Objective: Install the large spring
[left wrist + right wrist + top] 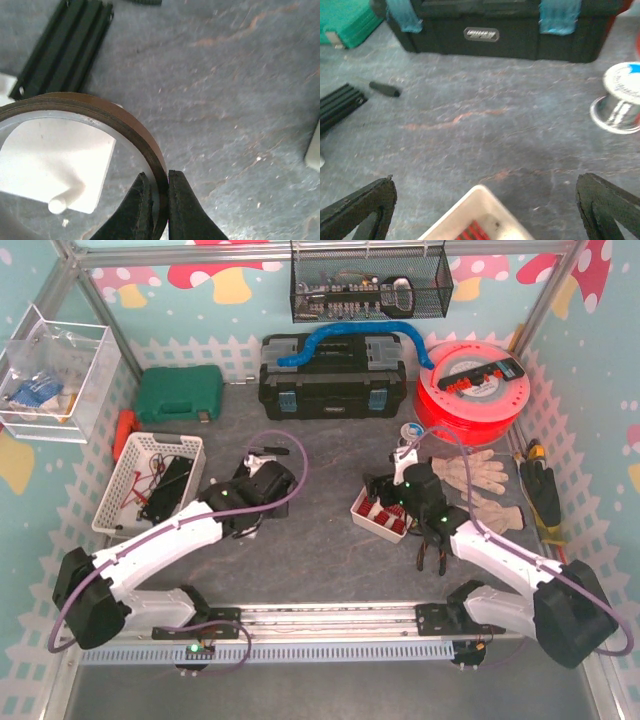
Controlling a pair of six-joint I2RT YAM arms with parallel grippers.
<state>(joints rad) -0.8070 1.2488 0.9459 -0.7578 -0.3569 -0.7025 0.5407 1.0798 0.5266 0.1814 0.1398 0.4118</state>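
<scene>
While left claw (159, 176) clamps only thin wall of brown ring (125, 117), ring may pivot or slip, dropping onto white pegged block (60, 160) seen through it on counter (240, 100). Black rail (65, 45) beyond could snag ring.

Farther, right claw (487, 185) spread wide, empty, above white tray (470, 202). Red parts (477, 231) inside probably springs; large spring not distinguishable. Risk: wrong pick, tipped tray.

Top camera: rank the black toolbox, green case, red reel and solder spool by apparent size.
1. black toolbox
2. red reel, only slightly smaller than the toolbox
3. green case
4. solder spool, smallest by far
</scene>
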